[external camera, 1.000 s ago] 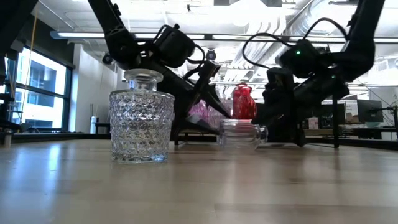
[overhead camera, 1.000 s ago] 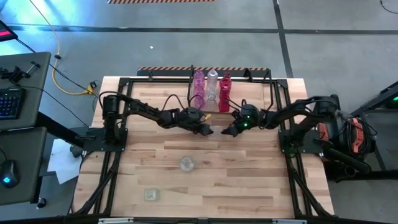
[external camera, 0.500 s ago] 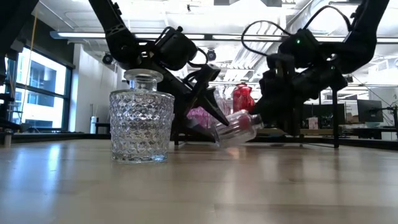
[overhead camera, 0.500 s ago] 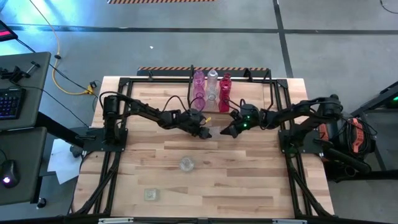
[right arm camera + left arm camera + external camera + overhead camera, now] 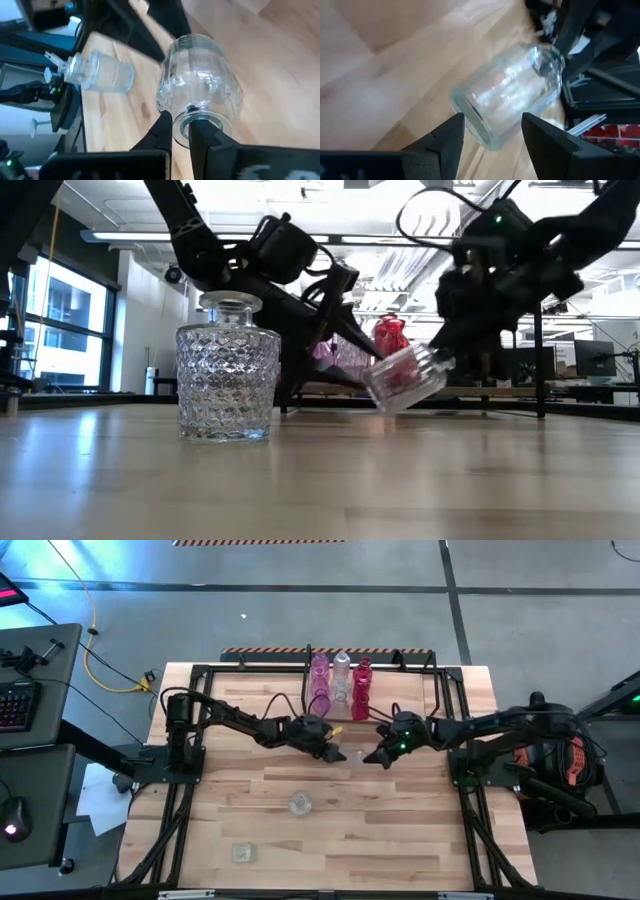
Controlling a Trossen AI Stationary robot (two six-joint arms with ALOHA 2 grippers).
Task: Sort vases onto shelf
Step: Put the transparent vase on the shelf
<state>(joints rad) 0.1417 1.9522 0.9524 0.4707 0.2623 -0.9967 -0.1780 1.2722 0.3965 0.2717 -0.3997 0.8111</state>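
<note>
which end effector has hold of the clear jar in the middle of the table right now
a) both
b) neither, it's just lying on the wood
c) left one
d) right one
d: the right end effector is shut on the rim of the clear jar, which hangs tilted off the table in the low view, while the left end effector stands open beside the jar's base.
</note>
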